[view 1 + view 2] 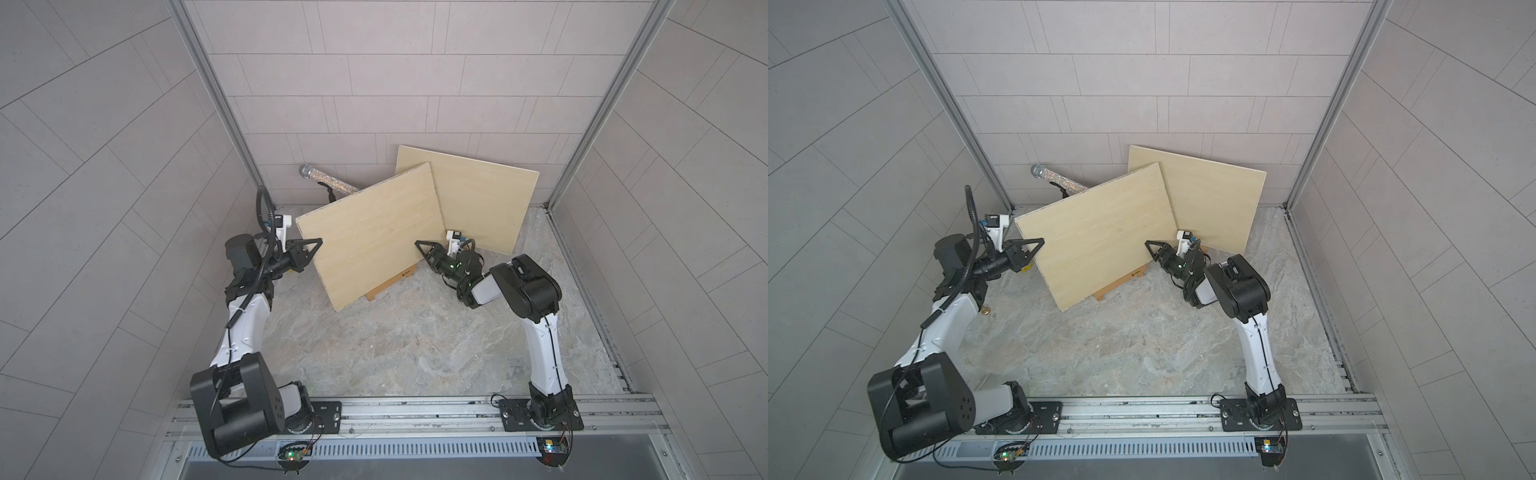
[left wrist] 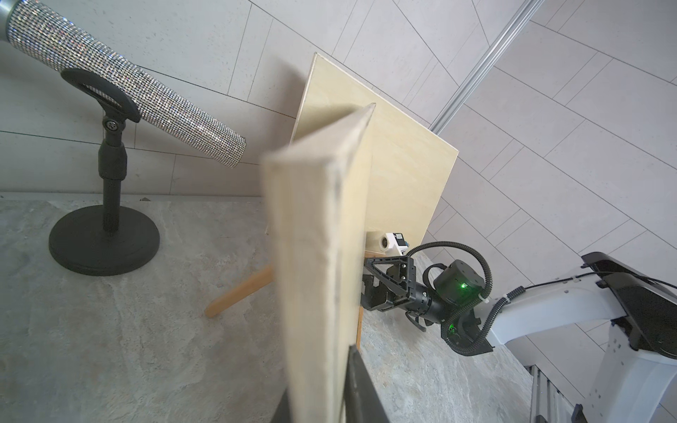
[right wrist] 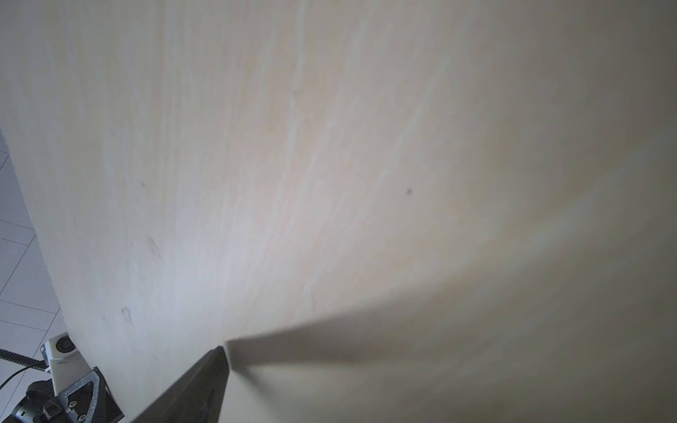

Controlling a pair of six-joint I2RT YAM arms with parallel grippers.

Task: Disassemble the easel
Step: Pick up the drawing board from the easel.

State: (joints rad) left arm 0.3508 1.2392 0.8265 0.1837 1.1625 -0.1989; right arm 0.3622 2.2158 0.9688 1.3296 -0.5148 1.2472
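Beyond the bottom rail (image 1: 415,409), at mid-frame, the left end effector (image 1: 312,246) clamps the front board (image 1: 374,237) by its left edge. The right end effector (image 1: 420,246) clamps its right edge. The easel (image 1: 390,284) shows beneath. Likely step: lifting the board off. Next, both arms must move the board.

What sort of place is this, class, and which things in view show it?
Probably a robotics test cell: a left arm and right arm bolted to a metal rail, grey panel walls on three sides, and props: a front board and glittery microphone.
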